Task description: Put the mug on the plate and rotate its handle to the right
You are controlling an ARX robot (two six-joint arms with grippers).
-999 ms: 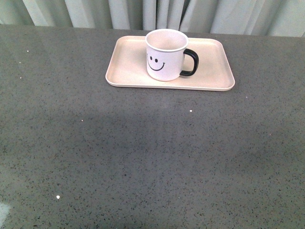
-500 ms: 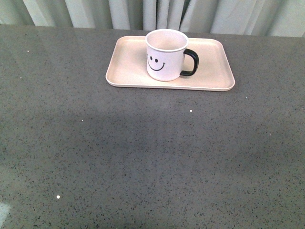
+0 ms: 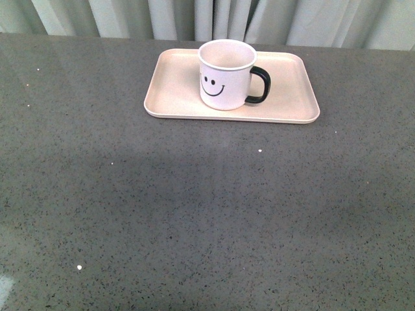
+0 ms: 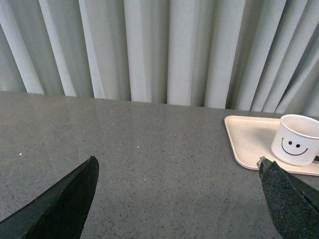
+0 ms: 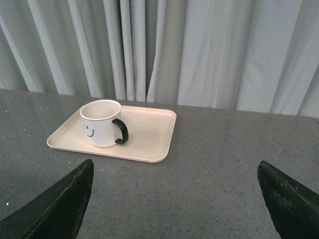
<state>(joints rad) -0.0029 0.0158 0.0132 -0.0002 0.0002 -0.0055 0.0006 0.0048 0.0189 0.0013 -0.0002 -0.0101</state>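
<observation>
The white mug [image 3: 224,76] with a black smiley face stands upright on the pale pink-beige plate [image 3: 175,91] at the far middle of the table. Its black handle [image 3: 259,85] points to the right. Neither arm shows in the front view. The left wrist view has the mug [image 4: 297,140] and plate [image 4: 247,137] off to one side, beyond the open left gripper [image 4: 177,169], which holds nothing. From the right wrist, the mug [image 5: 101,123], its handle [image 5: 121,131] and the plate [image 5: 149,134] lie ahead of the open, empty right gripper [image 5: 175,172].
Pale pleated curtains [image 3: 214,16] hang along the table's far edge. The grey speckled tabletop [image 3: 207,214] stretches from the plate to the near edge. A few small white specks [image 3: 79,267] lie on it.
</observation>
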